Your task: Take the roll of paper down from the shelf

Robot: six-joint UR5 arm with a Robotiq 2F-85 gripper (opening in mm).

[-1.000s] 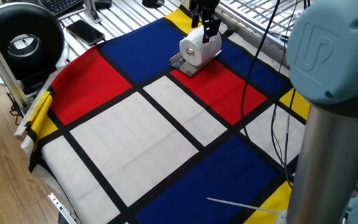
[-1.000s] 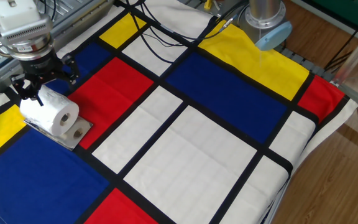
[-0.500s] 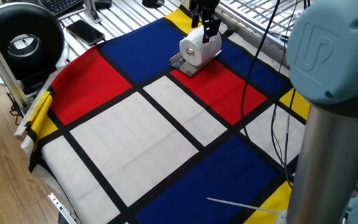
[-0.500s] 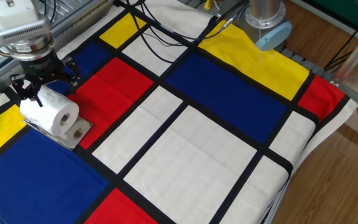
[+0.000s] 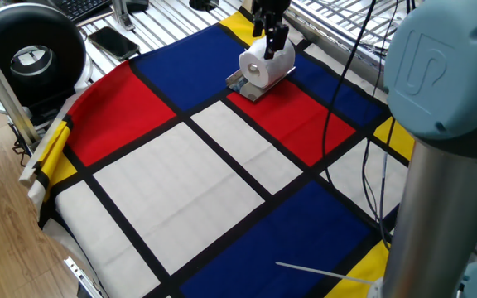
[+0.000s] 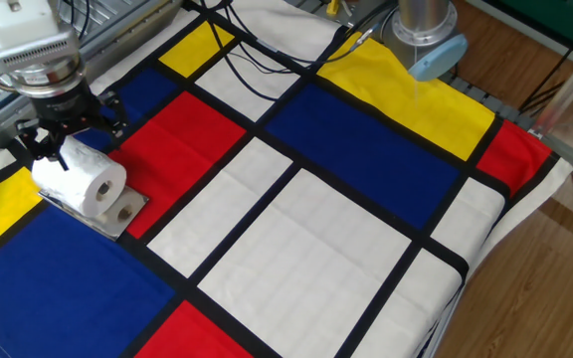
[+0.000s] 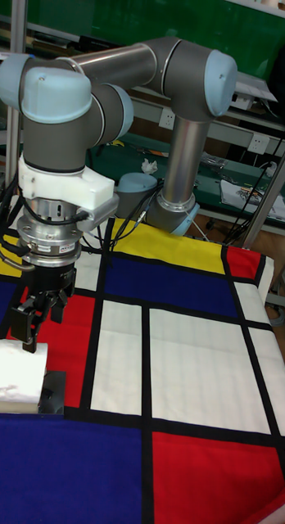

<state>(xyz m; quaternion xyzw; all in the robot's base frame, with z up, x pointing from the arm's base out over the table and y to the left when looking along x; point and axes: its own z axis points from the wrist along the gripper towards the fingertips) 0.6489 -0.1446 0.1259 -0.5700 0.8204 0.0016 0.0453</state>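
Both fixed views show almost nothing has shifted since a moment ago: gripper (image 6: pixel 60 147) hangs at the roll of paper (image 6: pixel 83 183), jaws apparently open above it, roll still sitting on the shelf (image 6: pixel 117 218), unlifted.

Table (image 6: pixel 366 249) covered by cloth (image 5: pixel 222 165) of red, blue, yellow, white blocks with black bands. Shelf (image 6: pixel 117 221) flat on cloth near corner; roll of paper (image 6: pixel 80 179) lying on it.
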